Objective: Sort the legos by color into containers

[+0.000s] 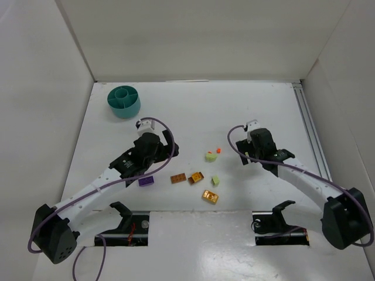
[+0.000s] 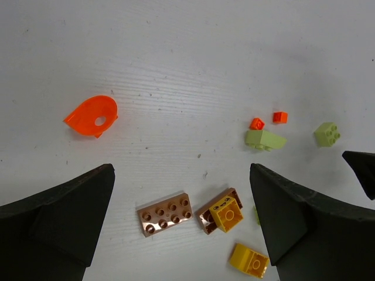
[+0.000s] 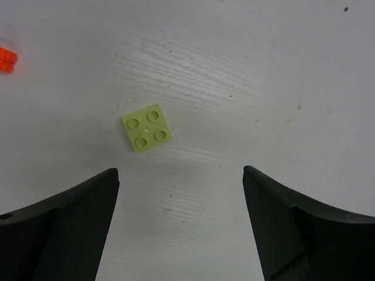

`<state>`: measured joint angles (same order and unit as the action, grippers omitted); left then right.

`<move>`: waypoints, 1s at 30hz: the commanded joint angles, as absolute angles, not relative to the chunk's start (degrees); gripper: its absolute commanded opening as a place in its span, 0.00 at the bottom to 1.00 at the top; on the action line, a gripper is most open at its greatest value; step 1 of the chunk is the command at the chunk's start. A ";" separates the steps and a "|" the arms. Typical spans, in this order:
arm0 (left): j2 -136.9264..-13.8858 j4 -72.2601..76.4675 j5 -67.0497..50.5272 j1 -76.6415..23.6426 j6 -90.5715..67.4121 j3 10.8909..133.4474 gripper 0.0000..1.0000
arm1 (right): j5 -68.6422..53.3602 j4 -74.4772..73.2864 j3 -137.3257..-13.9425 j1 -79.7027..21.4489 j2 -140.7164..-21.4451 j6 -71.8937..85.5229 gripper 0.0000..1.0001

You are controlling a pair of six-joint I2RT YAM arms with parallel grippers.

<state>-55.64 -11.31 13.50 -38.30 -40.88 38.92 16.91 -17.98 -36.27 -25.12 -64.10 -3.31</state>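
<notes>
Far back on the left side of the white table (image 1: pixel 246 105) stood the round teal tub (image 1: pixel 123 100), with its inner ring and little walls showing. It was well apart from all the legos.

The legos lay loose on the table between the two arms. From the top camera, a purple brick (image 1: pixel 146 181) lay just beside the left arm. To its right were a brown brick with eight studs (image 2: pixel 166 213), then another brown brick (image 2: pixel 206 215) touching a small yellow brick (image 2: pixel 227 213). A second yellow brick (image 2: pixel 249 259) lay near them, closer to the arm bases.

A bit farther away lay a pale green sloped piece (image 2: pixel 265 139) with a tiny red-orange piece (image 2: pixel 256 123) touching it. Another tiny red-orange piece (image 2: pixel 280 117) sat just beside that one. A pale green square brick (image 2: pixel 327 134) lay off to the right. Off on its own in the left wrist view was a bright orange rounded piece (image 2: pixel 91 116) with a hole in it.

The left gripper (image 2: pixel 181 172) had its two dark fingers spread wide apart above the table, and it held no brick.

The right gripper (image 3: pixel 180 172) was spread wide too, and it held no brick. A pale green brick with four studs (image 3: pixel 147 127) lay flat, studs up, just ahead of its fingers. A red-orange bit (image 3: pixel 7 60) peeked in at the left edge of that view
</notes>
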 commanded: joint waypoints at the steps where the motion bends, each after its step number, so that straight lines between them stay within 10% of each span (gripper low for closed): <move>1: -55.72 -8.00 12.74 -38.76 -38.94 38.06 1.00 | 7.67 -11.88 -38.84 -23.20 -67.40 -7.29 0.89; 30: -61.17 -5.10 10.99 -38.76 -37.88 39.20 1.00 | -8.96 -5.27 -39.38 -15.03 -82.52 -10.90 0.57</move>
<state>-61.39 -6.87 10.96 -38.30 -39.07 37.93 -5.02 -8.19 -38.61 -15.90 -81.30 -10.50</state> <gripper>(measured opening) 0.997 0.583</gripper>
